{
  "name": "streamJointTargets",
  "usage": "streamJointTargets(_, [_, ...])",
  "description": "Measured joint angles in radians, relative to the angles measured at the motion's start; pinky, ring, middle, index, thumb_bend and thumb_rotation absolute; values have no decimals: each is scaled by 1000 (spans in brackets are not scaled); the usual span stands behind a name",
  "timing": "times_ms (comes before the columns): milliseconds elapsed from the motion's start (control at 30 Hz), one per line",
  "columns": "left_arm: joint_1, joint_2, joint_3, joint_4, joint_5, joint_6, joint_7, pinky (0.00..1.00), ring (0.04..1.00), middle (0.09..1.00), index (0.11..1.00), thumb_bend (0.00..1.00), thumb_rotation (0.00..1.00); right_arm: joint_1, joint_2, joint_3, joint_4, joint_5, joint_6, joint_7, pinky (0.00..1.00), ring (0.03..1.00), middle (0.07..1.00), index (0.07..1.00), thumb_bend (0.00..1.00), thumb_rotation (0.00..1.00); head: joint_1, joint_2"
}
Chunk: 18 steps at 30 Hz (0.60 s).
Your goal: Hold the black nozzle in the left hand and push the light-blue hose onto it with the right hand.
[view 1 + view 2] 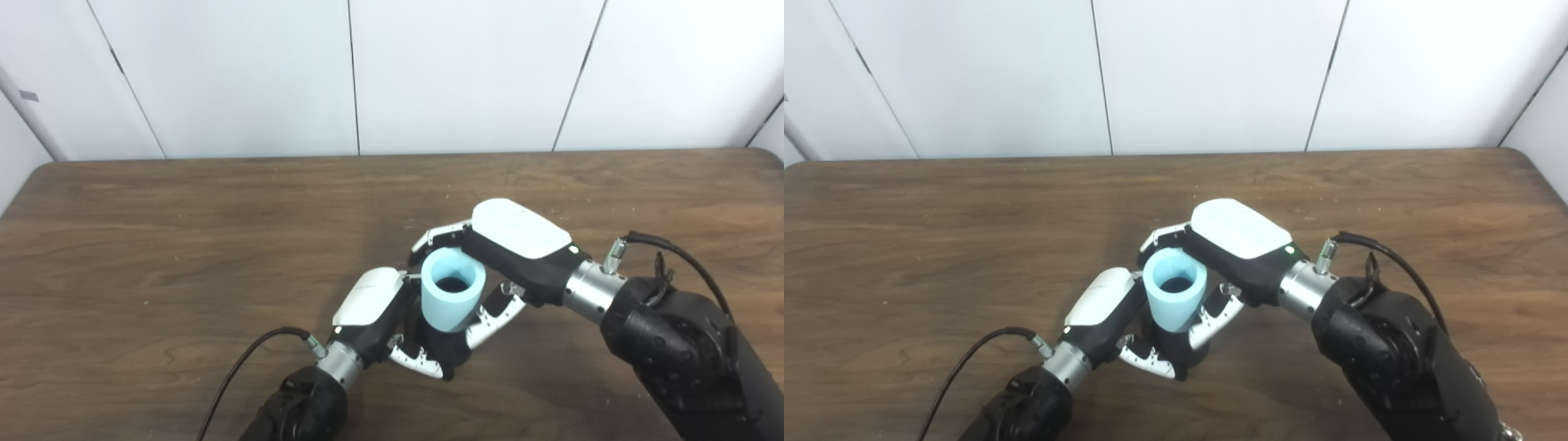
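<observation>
Light-blue short rubber hose stands upright over the black nozzle, clasped by the right hand; the left hand curls closed around the nozzle below. Joining looks well begun; how fully seated, I cannot tell

both arms enter from the bottom edge and meet just below the centre of the frame. the left hand sits low, palm turned right, fingers curled closed in a grip. the right hand reaches in from the right above it, white back facing up, fingers and thumb wrapped closed.
</observation>
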Motion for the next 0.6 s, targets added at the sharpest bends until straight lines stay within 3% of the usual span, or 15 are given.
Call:
streamJointTargets(133, [-1,0,0,0,0,0,0,860,641,462,494,524,0,-39,-34,-18,-48,-13,-31,46,1000,1000,991,913,1000,433,3,0])
streamJointTargets(333, [-1,-1,0,0,0,1,-2,860,642,467,492,524,0,-66,12,-97,-135,-31,-10,59,1000,998,974,906,960,334,8,-2])
streamJointTargets(533, [-2,-2,0,1,0,1,-2,854,641,467,492,524,0,-70,12,-187,-168,25,-5,70,952,962,946,903,968,377,9,-2])
streamJointTargets(600, [-2,-2,0,1,0,1,-3,853,639,467,492,524,0,-61,-5,-208,-181,40,-9,69,937,957,943,900,907,438,9,-2])
